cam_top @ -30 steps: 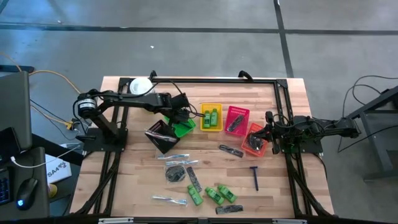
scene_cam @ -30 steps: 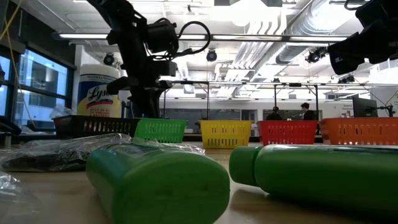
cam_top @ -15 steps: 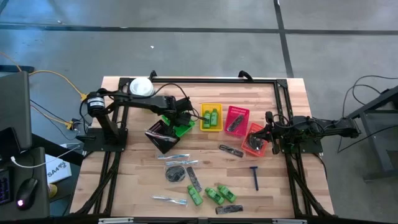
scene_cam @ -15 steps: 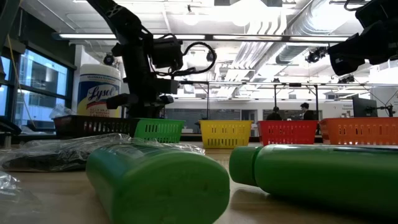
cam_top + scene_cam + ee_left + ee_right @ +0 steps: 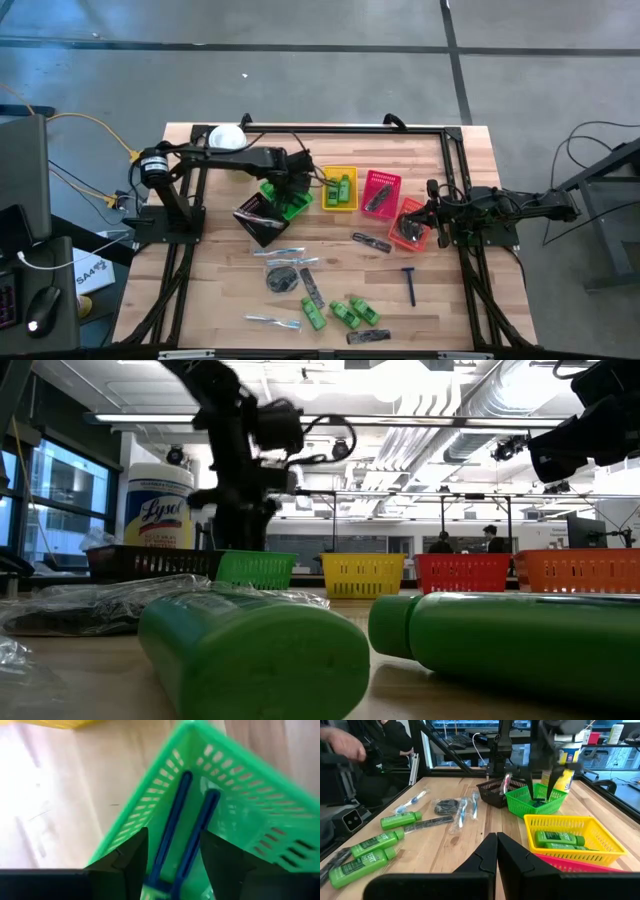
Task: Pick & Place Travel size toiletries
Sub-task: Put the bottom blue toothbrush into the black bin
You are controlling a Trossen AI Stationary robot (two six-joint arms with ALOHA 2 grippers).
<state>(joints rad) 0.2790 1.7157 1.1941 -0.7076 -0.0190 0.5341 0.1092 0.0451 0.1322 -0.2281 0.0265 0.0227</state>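
two dark arms work over a wooden desk (image 5: 230, 300). the left arm reaches in from the desk's left side, and its left gripper (image 5: 172, 857) hangs over the green basket (image 5: 290, 200), with the fingers (image 5: 131, 855) parted and grasping nothing. between them, in the left wrist view, two blue-handled razors (image 5: 187, 832) lie side by side on the basket floor. the right arm waits at the desk's right edge, its right gripper (image 5: 496, 851) near the orange basket (image 5: 410, 225) with the fingers clenched together on nothing.

a white tub with a yellow label (image 5: 158, 505) stands at the desk's far left corner. a black basket (image 5: 262, 218) sits just beside the green one. to the right follow a yellow basket (image 5: 340, 187) holding two green mini bottles (image 5: 559, 839), a red basket (image 5: 380, 192) and the orange one, both with dark items inside.

loose toiletries lie on the near half of the desk: three green bottles (image 5: 342, 313), clear-wrapped sticks (image 5: 283, 252), a round dark packet (image 5: 281, 278), dark combs (image 5: 312, 288) and one more razor (image 5: 409, 283), some of them close to the baskets.
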